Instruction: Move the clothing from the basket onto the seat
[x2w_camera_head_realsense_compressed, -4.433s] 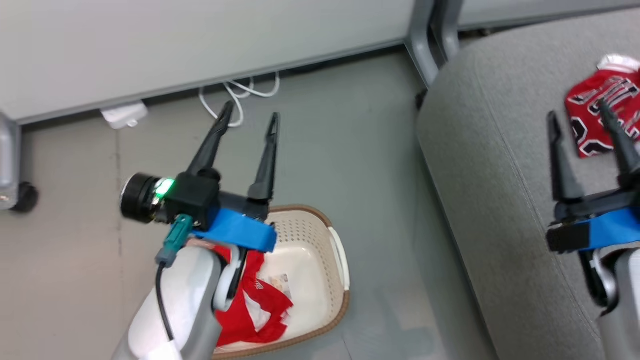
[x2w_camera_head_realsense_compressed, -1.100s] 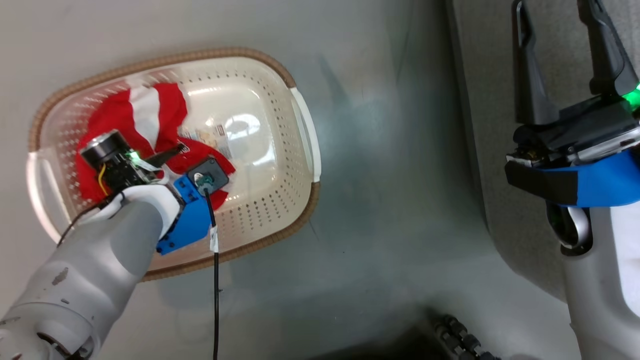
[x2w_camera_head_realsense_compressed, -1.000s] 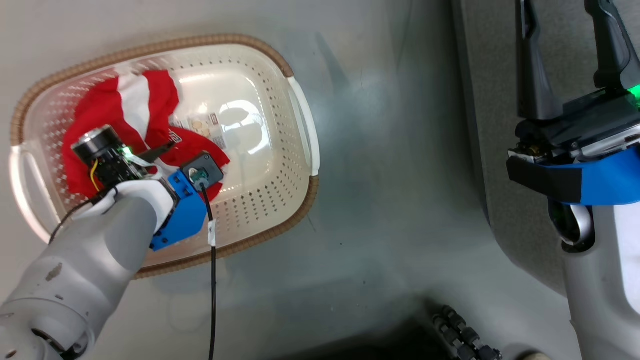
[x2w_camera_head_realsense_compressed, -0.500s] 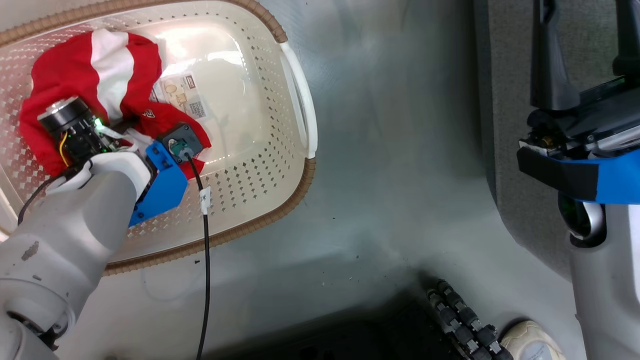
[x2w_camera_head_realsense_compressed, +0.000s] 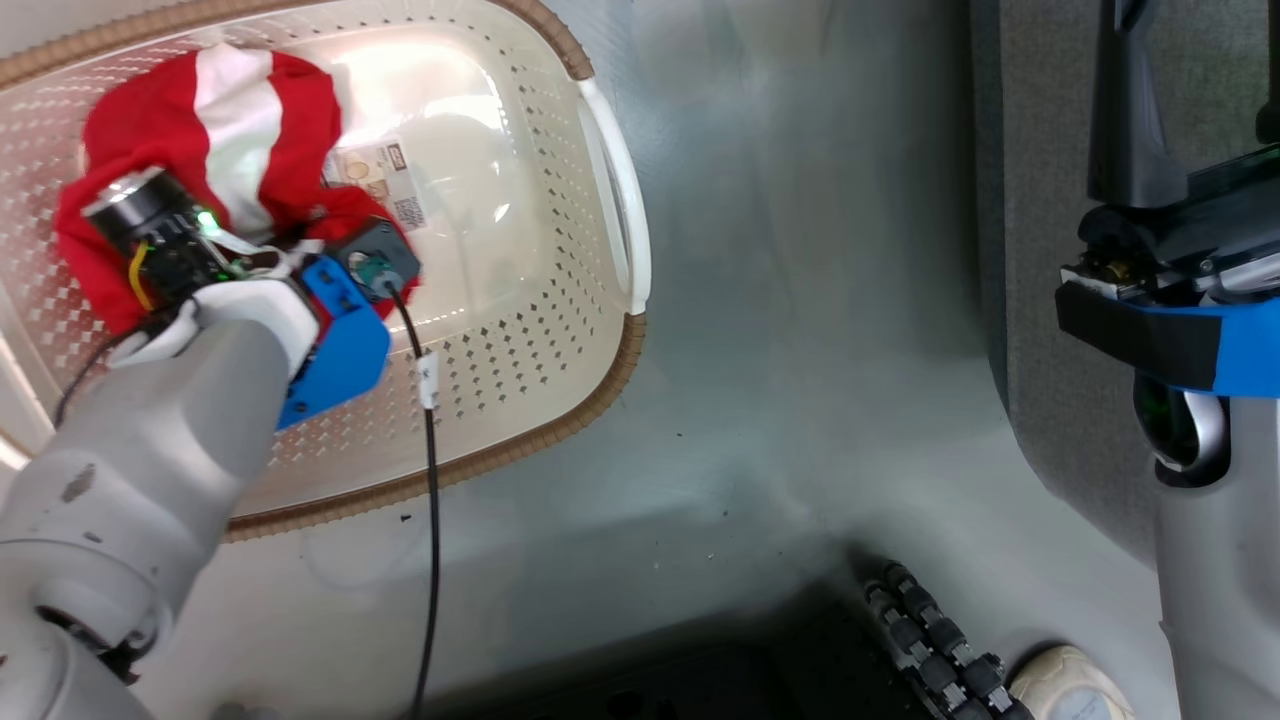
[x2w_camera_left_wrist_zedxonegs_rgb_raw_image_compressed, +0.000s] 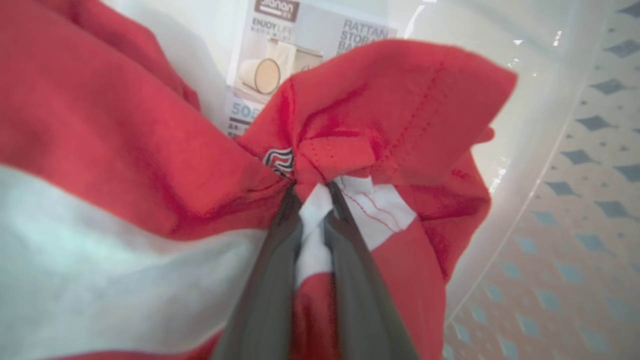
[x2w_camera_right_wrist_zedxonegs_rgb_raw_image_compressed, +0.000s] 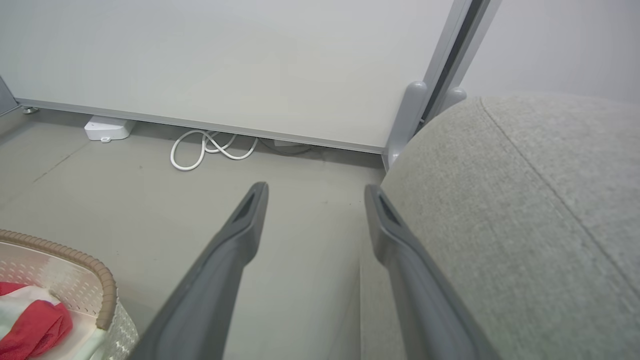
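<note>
**Grey floor, left arm reaching into a basket of red clothing**

A grey floor (x2w_camera_head_realsense_compressed: 780, 300) holds one cream basket (x2w_camera_head_realsense_compressed: 612, 190) and, to its right, one grey seat (x2w_camera_right_wrist_zedxonegs_rgb_raw_image_compressed: 525, 200). The pale left forearm rises from the head view's lower left, wrist angled down into the basket. The left gripper (x2w_camera_left_wrist_zedxonegs_rgb_raw_image_compressed: 311, 186) has its two fingers pressed together on a fold of the clothing (x2w_camera_left_wrist_zedxonegs_rgb_raw_image_compressed: 125, 150), a red-and-white bunch on the basket's left side, beside one label (x2w_camera_head_realsense_compressed: 385, 185); the number of garments cannot be told. The right arm stands upright at the seat's edge, and the right gripper (x2w_camera_right_wrist_zedxonegs_rgb_raw_image_compressed: 316, 189) has its fingers spread apart, holding nothing, well apart from the clothing. One white cable (x2w_camera_right_wrist_zedxonegs_rgb_raw_image_compressed: 210, 147) lies by the wall.
</note>
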